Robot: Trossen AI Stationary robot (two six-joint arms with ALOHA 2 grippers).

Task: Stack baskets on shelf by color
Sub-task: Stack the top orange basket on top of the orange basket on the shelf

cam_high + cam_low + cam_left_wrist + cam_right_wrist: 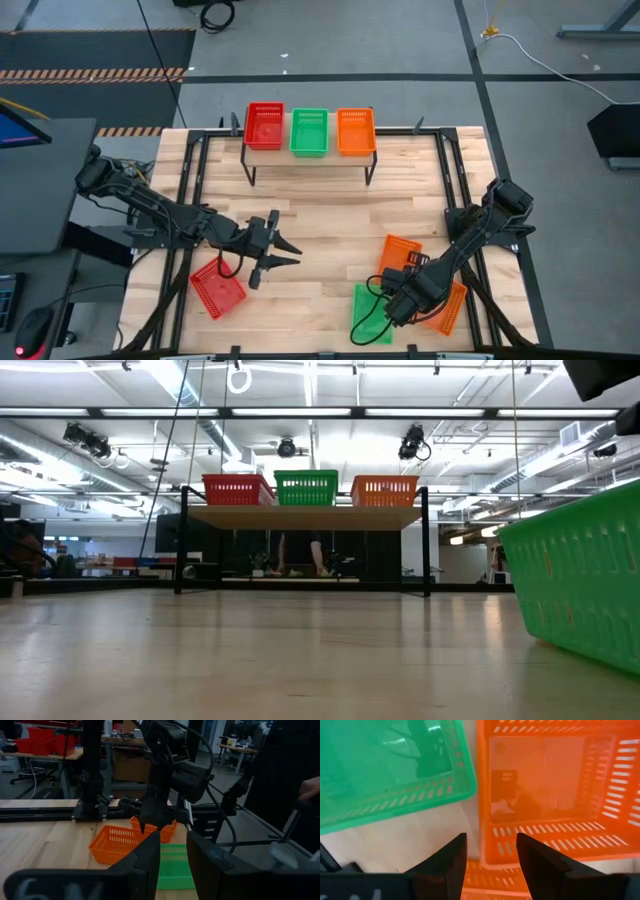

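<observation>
You see only part of the green basket (585, 595) in the low view, cut by the right edge. From above, the right arm (455, 255) covers much of the orange baskets (440, 300) near the table's (330, 225) front right corner.

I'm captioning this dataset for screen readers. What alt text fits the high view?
Seen from above, a red basket, green basket and orange basket sit in a row on the shelf. The left gripper hovers empty beside a loose red basket; the right gripper hangs over loose green and orange baskets.
</observation>
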